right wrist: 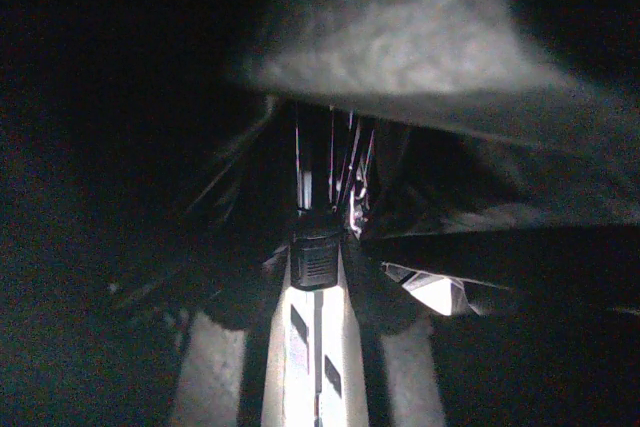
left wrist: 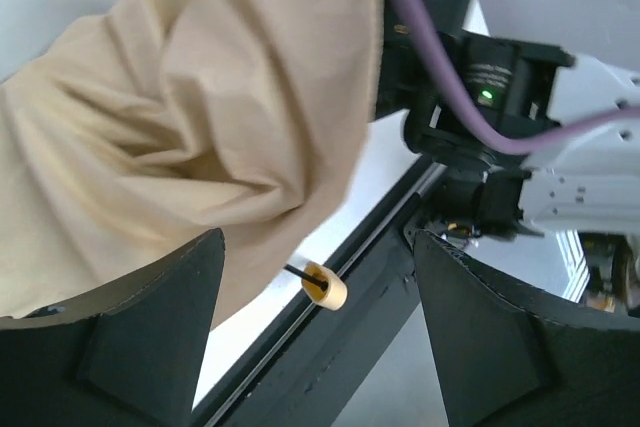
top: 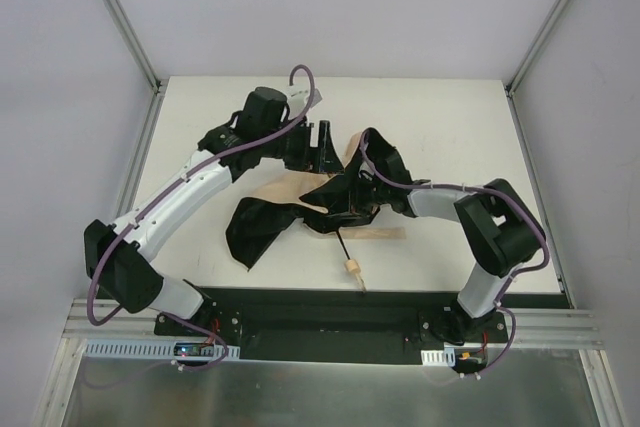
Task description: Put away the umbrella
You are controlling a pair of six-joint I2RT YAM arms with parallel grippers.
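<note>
The umbrella [top: 262, 227] lies half collapsed in the middle of the white table [top: 450, 117], with beige and black fabric crumpled together. Its thin dark shaft ends in a pale knob [top: 352, 268] near the front edge. My left gripper [top: 321, 143] is open and empty just behind the canopy. In the left wrist view its gripper [left wrist: 318, 239] frames the beige fabric [left wrist: 200, 97] and the knob [left wrist: 326, 287]. My right gripper [top: 350, 211] is buried under the black fabric. In the dark right wrist view it [right wrist: 316, 367] is shut on the pale slotted shaft [right wrist: 300, 357], below the black runner [right wrist: 315, 259].
A black base rail [top: 320, 309] runs along the table's near edge, just in front of the knob. Metal frame posts [top: 120, 17] and white walls enclose the table at the back and sides. The right arm's wrist [left wrist: 560, 177] is close to my left gripper.
</note>
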